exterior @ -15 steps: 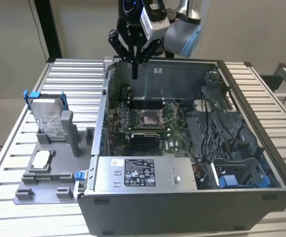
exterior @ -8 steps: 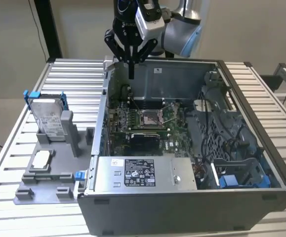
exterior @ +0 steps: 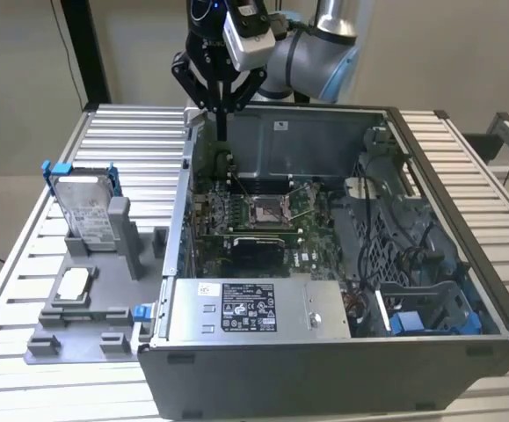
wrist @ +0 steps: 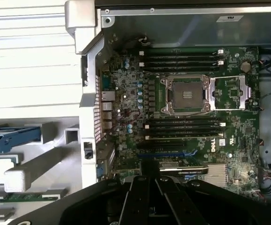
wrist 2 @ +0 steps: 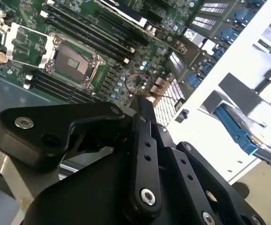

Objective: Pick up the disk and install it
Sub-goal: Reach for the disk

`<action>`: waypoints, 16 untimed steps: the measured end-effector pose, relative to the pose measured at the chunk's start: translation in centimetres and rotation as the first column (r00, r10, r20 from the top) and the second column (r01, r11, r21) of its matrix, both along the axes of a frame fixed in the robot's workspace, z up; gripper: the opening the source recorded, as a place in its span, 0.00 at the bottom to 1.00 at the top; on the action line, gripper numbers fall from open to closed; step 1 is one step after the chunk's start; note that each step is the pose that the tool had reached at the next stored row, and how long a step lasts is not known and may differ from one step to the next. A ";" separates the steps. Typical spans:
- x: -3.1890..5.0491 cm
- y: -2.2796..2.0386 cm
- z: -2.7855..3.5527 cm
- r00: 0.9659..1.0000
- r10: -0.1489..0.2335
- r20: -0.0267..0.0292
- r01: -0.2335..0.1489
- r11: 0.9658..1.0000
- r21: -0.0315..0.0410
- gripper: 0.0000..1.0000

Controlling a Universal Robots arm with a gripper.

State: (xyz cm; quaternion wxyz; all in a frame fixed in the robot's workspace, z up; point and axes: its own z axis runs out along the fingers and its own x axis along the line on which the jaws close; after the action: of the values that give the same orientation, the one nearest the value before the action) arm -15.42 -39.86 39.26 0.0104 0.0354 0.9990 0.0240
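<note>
The disk (exterior: pixel 85 208), a silver drive with a white label and a blue frame, stands upright in a grey holder (exterior: pixel 122 233) on the exterior view's left, outside the computer case. Its blue edge also shows in the first wrist view (wrist: pixel 11 136) and the second wrist view (wrist 2: pixel 238 129). My gripper (exterior: pixel 221 134) hangs over the case's back corner nearest the holder, above the motherboard. Its black fingers (wrist 2: pixel 142 112) are shut together with nothing between them. The gripper is well apart from the disk.
The open computer case (exterior: pixel 439 141) holds a motherboard with a CPU socket (wrist: pixel 184 96) and a grey power supply box (exterior: pixel 254 308) at the front. A grey fixture (exterior: pixel 56 338) on the slatted table carries a small silver chip (exterior: pixel 74 283). Cables (exterior: pixel 386 220) crowd the case's right side.
</note>
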 end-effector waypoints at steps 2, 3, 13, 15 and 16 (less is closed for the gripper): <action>-0.56 0.08 0.00 1.000 0.000 0.000 0.000 1.000 0.000 0.00; -0.77 0.16 0.00 1.000 0.000 0.000 0.000 1.000 0.000 0.00; -3.33 1.02 0.00 1.000 0.000 0.000 0.000 1.000 0.000 0.00; -3.82 1.13 0.00 1.000 0.000 0.000 0.000 1.000 0.000 0.00; -4.09 1.17 0.00 1.000 0.000 0.000 0.000 1.000 0.000 0.00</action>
State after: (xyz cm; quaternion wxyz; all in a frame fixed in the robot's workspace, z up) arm -19.51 -38.69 39.26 0.0102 0.0354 0.9990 0.0241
